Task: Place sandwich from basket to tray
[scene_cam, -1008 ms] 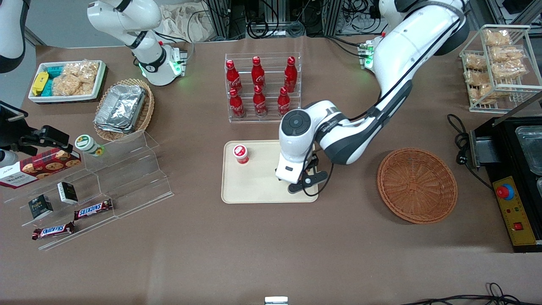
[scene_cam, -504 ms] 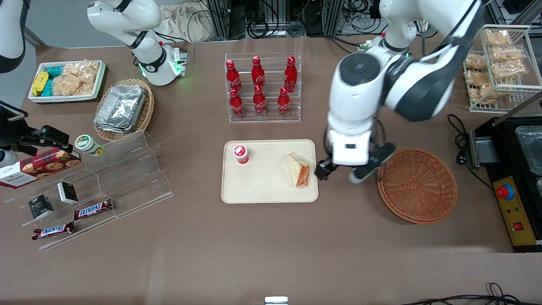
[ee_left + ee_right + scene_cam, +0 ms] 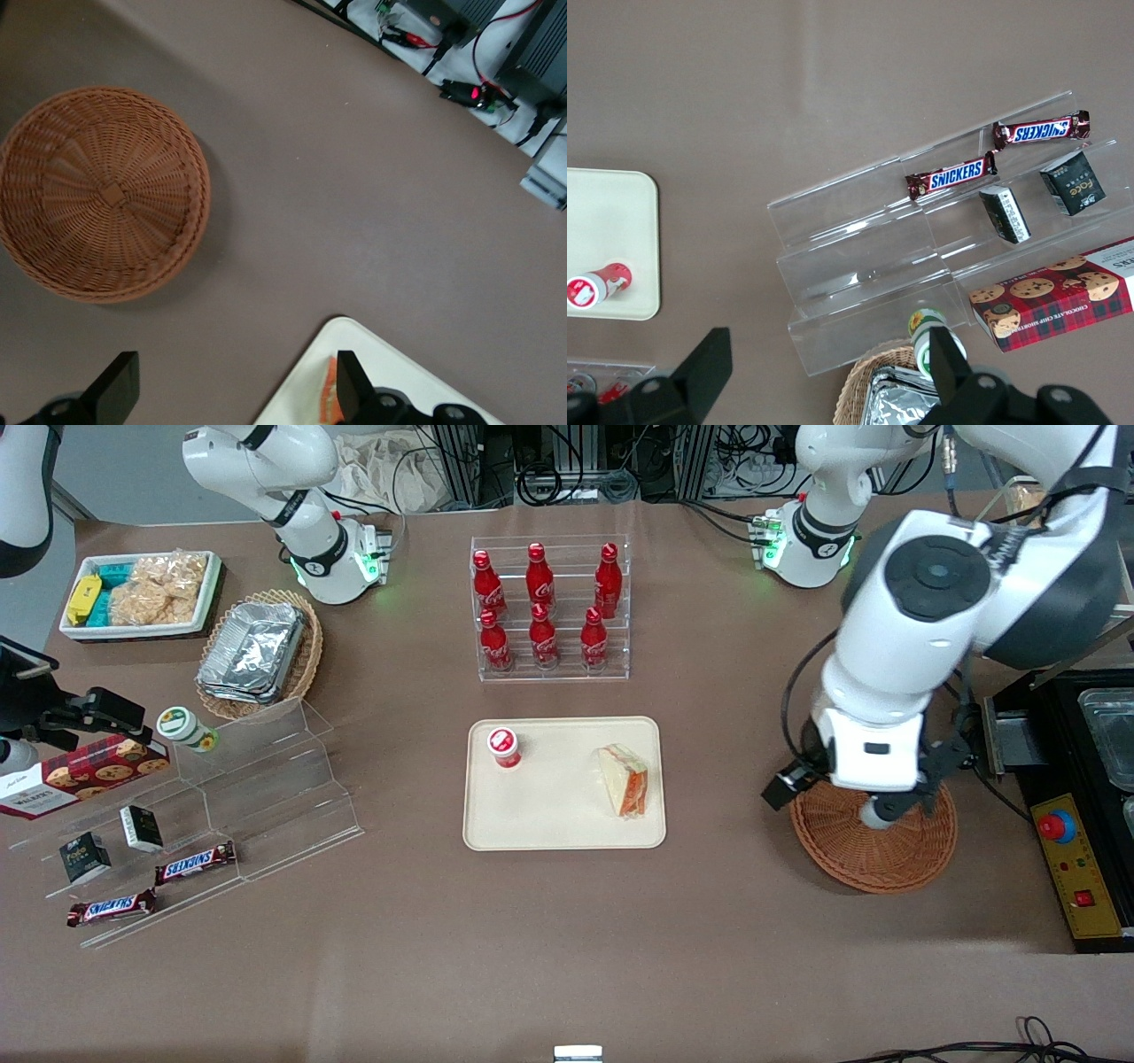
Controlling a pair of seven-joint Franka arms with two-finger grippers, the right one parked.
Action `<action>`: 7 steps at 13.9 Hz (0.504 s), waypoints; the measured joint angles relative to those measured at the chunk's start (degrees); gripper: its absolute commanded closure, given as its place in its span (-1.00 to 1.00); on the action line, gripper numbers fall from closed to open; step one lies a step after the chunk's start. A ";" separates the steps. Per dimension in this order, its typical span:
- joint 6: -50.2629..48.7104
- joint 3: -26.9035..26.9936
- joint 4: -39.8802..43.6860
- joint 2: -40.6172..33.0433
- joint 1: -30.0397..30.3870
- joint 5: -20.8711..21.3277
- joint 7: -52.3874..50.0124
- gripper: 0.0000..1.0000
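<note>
Worktop (image 3: 549, 948): brown surface, catalogued from the front camera's edge inward. Basket (image 3: 873, 841): round reddish-brown wicker bowl toward the working arm's end of the worktop, nothing visible inside it in the left wrist view (image 3: 102, 190). Hand (image 3: 828, 799): raised above the basket's inner edge, fingers (image 3: 120, 385) spread wide apart with nothing between them. Tray (image 3: 532, 824): cream rectangular tray at mid-worktop, well apart from the basket, lying flat. Sandwich (image 3: 625, 781): triangular wedge, white bread with orange-red and green layers, resting on the tray at the end nearer the basket; one orange edge shows past a fingertip in the left wrist view (image 3: 328, 400). Red-capped cup (image 3: 503, 747): standing on the tray at the end toward the parked arm, apart from the sandwich. Bottle rack (image 3: 549, 607): clear stepped stand of six red bottles, farther from the front camera than the tray.
</note>
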 measured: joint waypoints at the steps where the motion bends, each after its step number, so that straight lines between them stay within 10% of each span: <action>1: -1.10 0.00 0.00 -0.22 1.74 -1.11 4.37 -1.00; 7: -6.17 9.97 -0.02 -4.36 2.09 -8.89 28.09 -1.00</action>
